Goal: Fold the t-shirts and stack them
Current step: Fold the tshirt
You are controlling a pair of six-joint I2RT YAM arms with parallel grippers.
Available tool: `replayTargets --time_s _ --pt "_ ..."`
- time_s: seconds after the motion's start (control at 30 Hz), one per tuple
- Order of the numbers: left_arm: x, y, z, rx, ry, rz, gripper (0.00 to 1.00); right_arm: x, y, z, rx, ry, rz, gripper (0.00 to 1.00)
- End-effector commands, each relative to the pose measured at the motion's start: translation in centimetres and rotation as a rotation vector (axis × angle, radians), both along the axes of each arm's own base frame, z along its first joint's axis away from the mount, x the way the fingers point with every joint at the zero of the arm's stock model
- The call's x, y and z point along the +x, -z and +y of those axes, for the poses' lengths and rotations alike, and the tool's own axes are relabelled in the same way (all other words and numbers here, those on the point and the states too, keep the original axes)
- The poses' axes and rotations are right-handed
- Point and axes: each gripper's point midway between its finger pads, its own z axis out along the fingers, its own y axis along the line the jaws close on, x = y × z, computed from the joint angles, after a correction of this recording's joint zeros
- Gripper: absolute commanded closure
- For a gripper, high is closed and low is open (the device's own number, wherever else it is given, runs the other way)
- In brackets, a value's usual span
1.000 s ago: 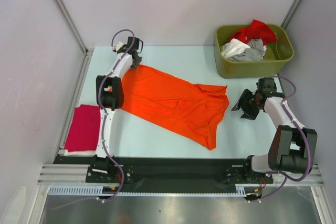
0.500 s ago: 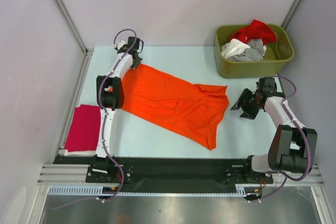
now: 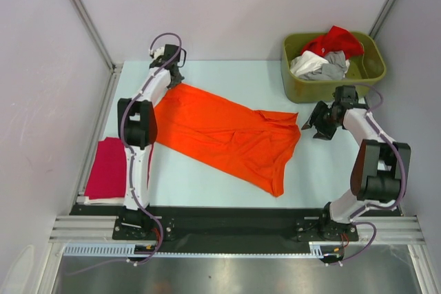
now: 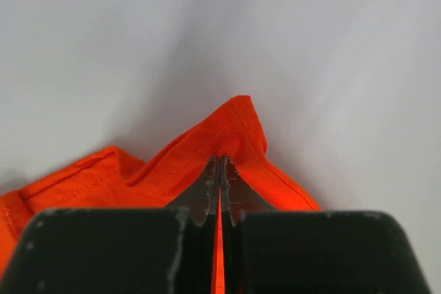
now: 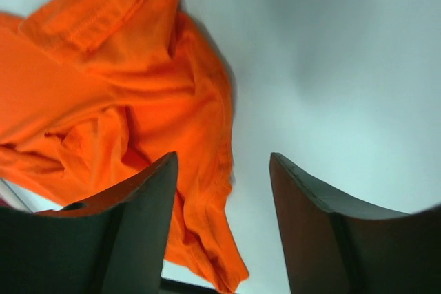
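Note:
A large orange t-shirt (image 3: 227, 135) lies spread slantwise across the pale table. My left gripper (image 3: 175, 78) is at the shirt's far left corner, and in the left wrist view it (image 4: 220, 164) is shut on a hemmed fold of the orange cloth (image 4: 193, 156). My right gripper (image 3: 311, 127) hangs open just off the shirt's right edge. In the right wrist view the rumpled orange sleeve (image 5: 124, 94) reaches between its spread fingers (image 5: 223, 158), untouched. A folded magenta t-shirt (image 3: 110, 168) lies at the table's left edge.
An olive-green bin (image 3: 331, 91) at the back right holds a red t-shirt (image 3: 337, 39), a white one (image 3: 303, 64) and a grey one (image 3: 333, 68). Grey walls with metal posts close the table at the back and sides.
My left gripper has shut on the shirt's far left corner, and its elbow has swung to the left. The right gripper has moved toward the back of the table, still open.

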Motion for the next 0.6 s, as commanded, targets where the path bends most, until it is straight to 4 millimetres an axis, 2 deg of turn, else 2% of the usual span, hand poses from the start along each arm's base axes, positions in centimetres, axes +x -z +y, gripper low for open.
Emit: replayTargets --time_s 0.0,0.03,0.13,0.27,0.37,0.47,0.5,0.53,0.57 --pt "0.5 -4.7 -0.5 0.001 0.045 -0.097 1.00 4.3 -0.6 -1.3 -0.064 0.044 -0.085 0.41" --pt "0.6 -4.8 -0.6 0.003 0.052 -0.098 1.00 5.4 -0.8 -1.4 -0.078 0.045 -0.109 0.44" --pt "0.6 -5.2 -0.9 -0.007 0.073 -0.107 1.00 8.4 -0.8 -1.1 -0.102 0.035 -0.186 0.46" --pt "0.3 -5.8 -1.4 -0.025 0.090 -0.119 1.00 11.6 -0.9 -0.3 -0.084 0.076 -0.316 0.41" --pt "0.2 -5.5 -2.2 -0.036 0.115 -0.125 1.00 12.9 -0.8 0.9 -0.023 0.141 -0.381 0.37" --pt "0.0 -4.9 -2.7 -0.048 0.123 -0.116 1.00 13.5 -0.5 1.8 -0.035 0.141 -0.387 0.38" --pt "-0.1 -4.8 -2.9 -0.053 0.125 -0.114 1.00 13.7 0.1 1.5 -0.062 0.145 -0.380 0.42" --pt "-0.2 -4.7 -3.0 -0.056 0.125 -0.113 1.00 13.6 0.6 2.8 -0.066 0.126 -0.370 0.45" --pt "-0.2 -4.3 -3.0 -0.057 0.126 -0.111 1.00 13.5 1.1 2.9 -0.065 0.132 -0.352 0.49"
